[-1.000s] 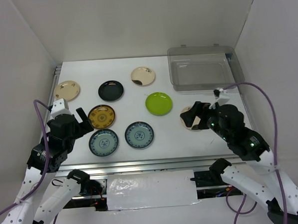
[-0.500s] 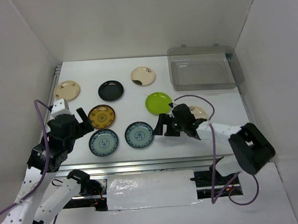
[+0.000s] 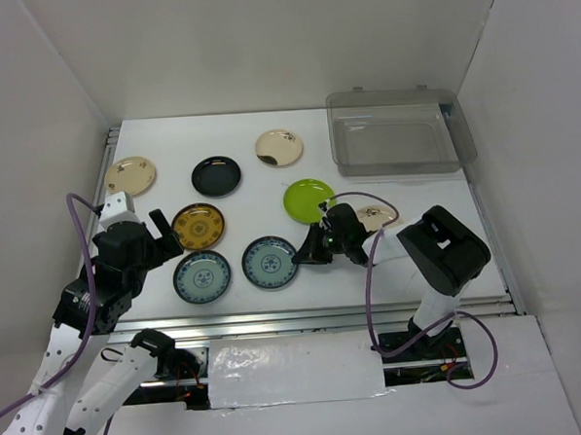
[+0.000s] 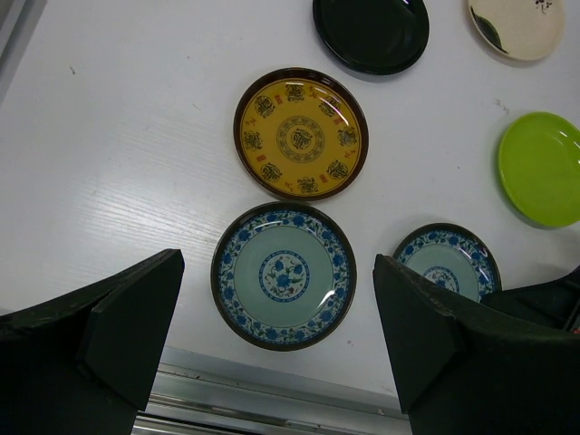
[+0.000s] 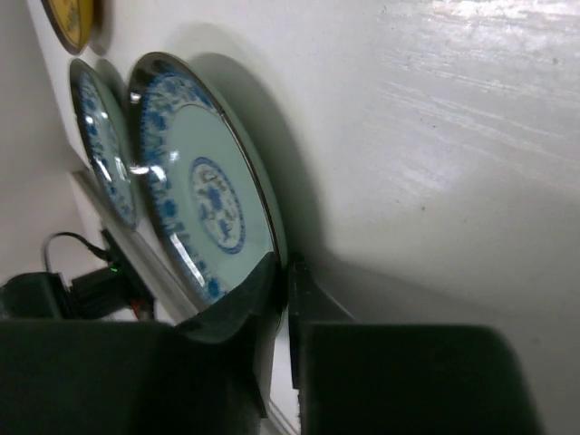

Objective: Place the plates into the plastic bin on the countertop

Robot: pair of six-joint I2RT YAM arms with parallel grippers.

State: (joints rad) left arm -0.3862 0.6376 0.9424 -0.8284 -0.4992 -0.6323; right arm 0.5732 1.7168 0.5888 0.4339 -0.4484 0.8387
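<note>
Plates point(image 3: 197, 225), eight in all, lie flat and face up on the white bench point(image 3: 169, 136), all outside the plastic bin point(image 3: 399, 144). The bin sits at the far right corner, its long side running left to right. The right gripper point(image 3: 307, 248) lies low at the right rim of one teal plate point(image 3: 269, 262), fingers drawn almost together; whether they pinch the rim I cannot tell. The left gripper point(image 4: 276, 272) hangs spread wide above the other teal plate point(image 4: 284, 275).

White table point(image 3: 228, 138): plastic bin point(image 3: 333, 142) in its far right corner, one cream plate point(image 3: 130, 175) by the left edge, black plate point(image 3: 216, 176), second cream plate point(image 3: 279, 147), lime green plate point(image 3: 307, 199) and mustard plate point(image 3: 197, 225) mid-table, two teal plates point(image 3: 201, 277) along the near edge.
</note>
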